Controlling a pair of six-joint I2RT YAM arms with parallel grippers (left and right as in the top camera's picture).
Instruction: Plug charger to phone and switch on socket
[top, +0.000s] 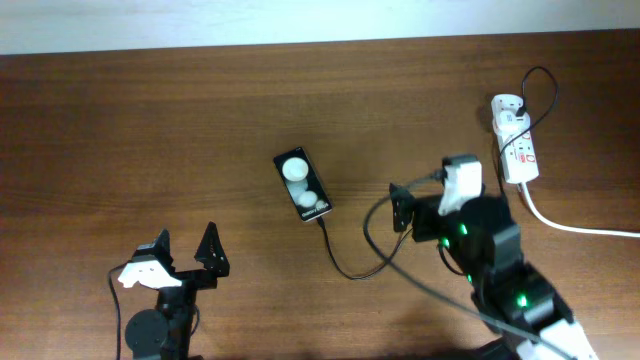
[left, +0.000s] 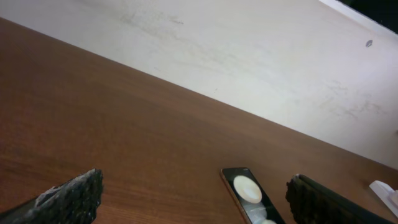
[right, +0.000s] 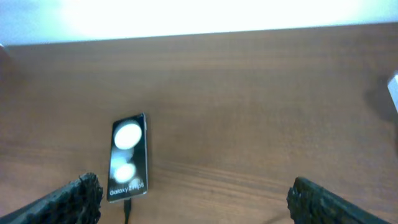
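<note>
The black phone (top: 302, 184) lies face up at mid table, with two white glare spots. It also shows in the left wrist view (left: 249, 196) and in the right wrist view (right: 129, 155). The thin black charger cable (top: 345, 268) runs from the phone's near end in a curve toward my right arm. Its plug tip (right: 126, 208) sits against the phone's bottom edge. The white power strip (top: 515, 140) lies at the far right. My right gripper (top: 432, 200) is open and empty, between the phone and the strip (right: 193, 199). My left gripper (top: 185, 250) is open and empty at the near left (left: 193, 199).
The strip's thick white cord (top: 580, 228) runs off to the right edge. A thin black cable loops above the strip (top: 545, 85). A pale wall (left: 249, 56) runs along the table's far edge.
</note>
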